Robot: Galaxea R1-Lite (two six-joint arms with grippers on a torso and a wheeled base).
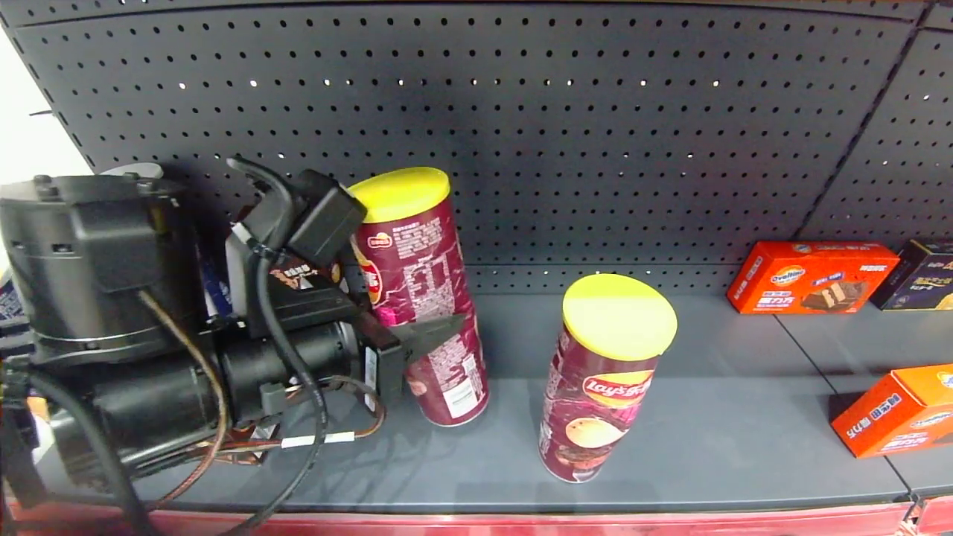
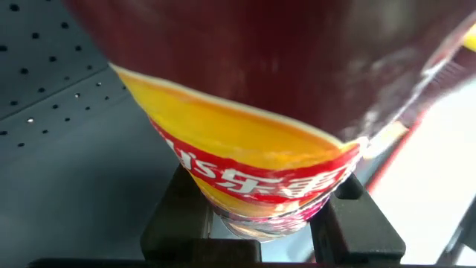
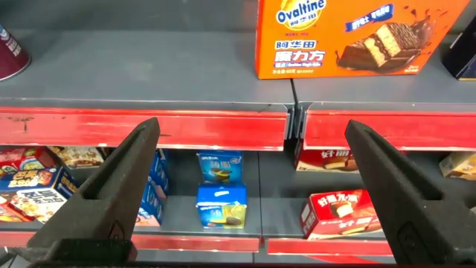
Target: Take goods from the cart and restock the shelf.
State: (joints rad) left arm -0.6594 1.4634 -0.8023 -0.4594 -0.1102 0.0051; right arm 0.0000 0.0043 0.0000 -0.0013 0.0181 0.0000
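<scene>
Left of the middle of the shelf [image 1: 744, 417], the left gripper [image 1: 432, 327] is clamped on the held can [image 1: 413, 260], a maroon tube with a yellow lid just in front of the pegboard [image 1: 521, 112]. One dark finger [image 1: 439, 327] crosses the can's front; the other is hidden behind it. The can's base is down at the shelf floor, though I cannot tell whether it rests there fully. From the left wrist, the can [image 2: 245, 149] is so close that its top is cut off, pressed between the two pads [image 2: 178, 223].

To the right and nearer the front edge, well apart from the first, the second can [image 1: 607, 372] stands upright. Farther right an orange box [image 1: 811, 275] lies at the back, with a dark box [image 1: 923, 272] beside it cut off by the edge. A front orange box [image 1: 901, 409] is also cut off.

Lower down, the right gripper [image 3: 251, 130] is spread wide with nothing in it, facing the shelf's red strip [image 3: 186, 130]. Blue boxes [image 3: 221, 195] sit on the level below.
</scene>
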